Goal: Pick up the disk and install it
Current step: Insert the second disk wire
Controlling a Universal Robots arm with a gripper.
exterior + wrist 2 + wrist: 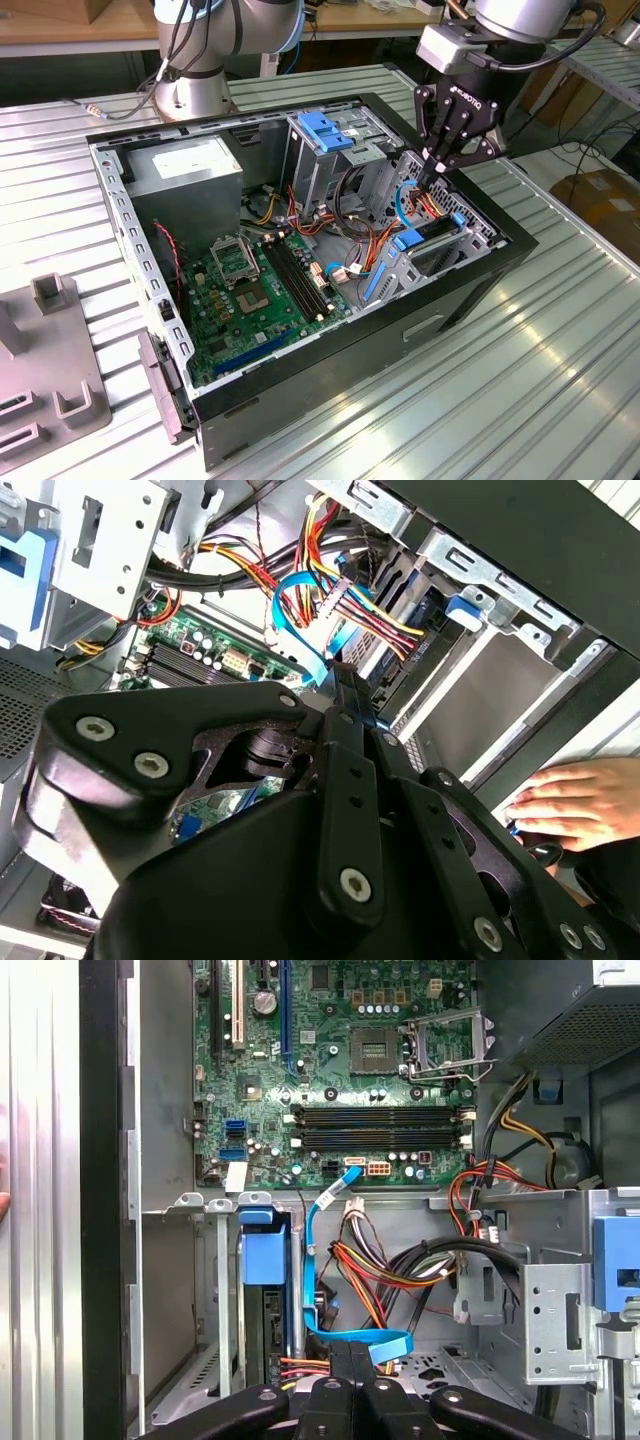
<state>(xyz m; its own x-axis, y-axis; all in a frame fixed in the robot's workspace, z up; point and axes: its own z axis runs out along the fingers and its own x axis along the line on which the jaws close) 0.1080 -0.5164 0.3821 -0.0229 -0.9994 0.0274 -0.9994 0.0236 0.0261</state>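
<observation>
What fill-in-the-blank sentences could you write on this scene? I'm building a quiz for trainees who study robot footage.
1. The gripper hangs over the open computer case, close to a flat ___ cable.
2. The motherboard on the floor of the case is ___ in colour.
3. In the second wrist view, a person's ___ lies beside the case.

Missing words: blue; green; hand.
</observation>
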